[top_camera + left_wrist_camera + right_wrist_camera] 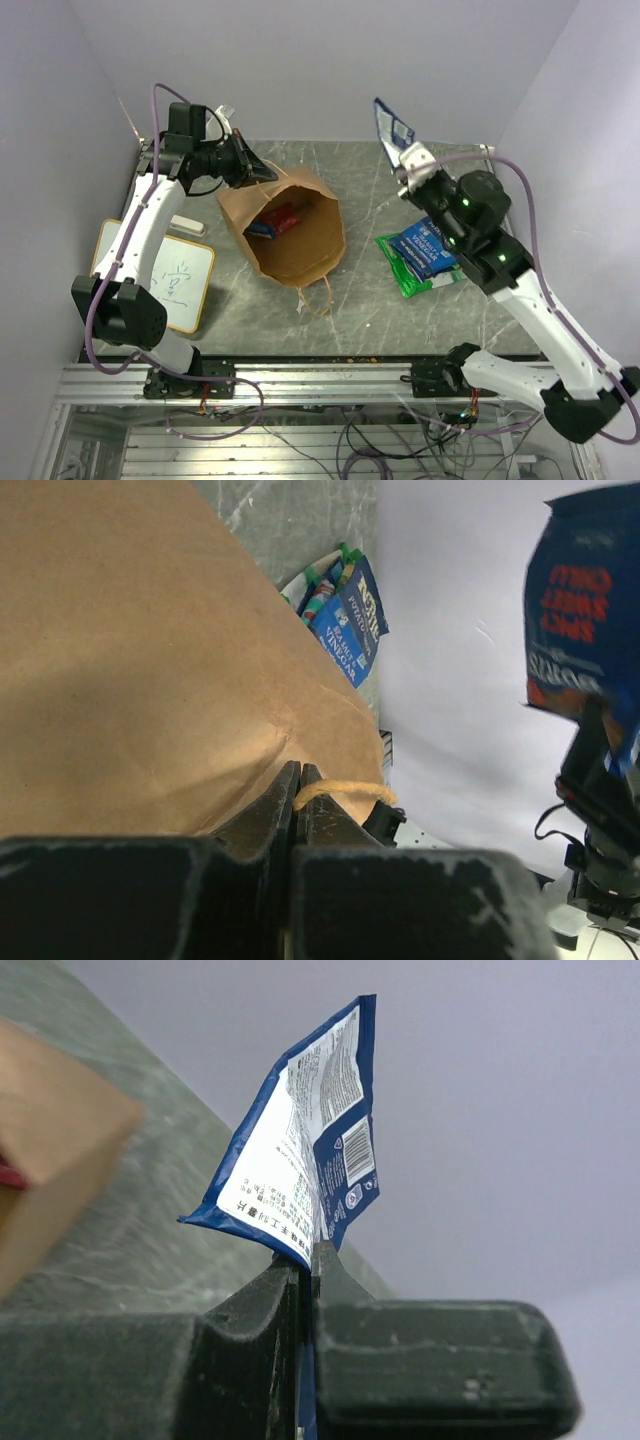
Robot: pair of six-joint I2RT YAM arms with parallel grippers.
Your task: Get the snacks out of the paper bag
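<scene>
Holds a blue packet (392, 125) aloft, pinched by its lower edge in the clenched right hand (410, 157), well clear of the paper bag (300, 250). Grips the bag's rim and string handle tight in the left hand (262, 170), high over the bench (360, 310). Shows two packets (425, 255) already out beside the right arm. Leaves at least the red and blue packets (275, 222) inside; roughly halfway, by the look.

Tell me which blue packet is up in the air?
The packet in the right tool; a second lies on the green packet, a third inside the bag.
</scene>
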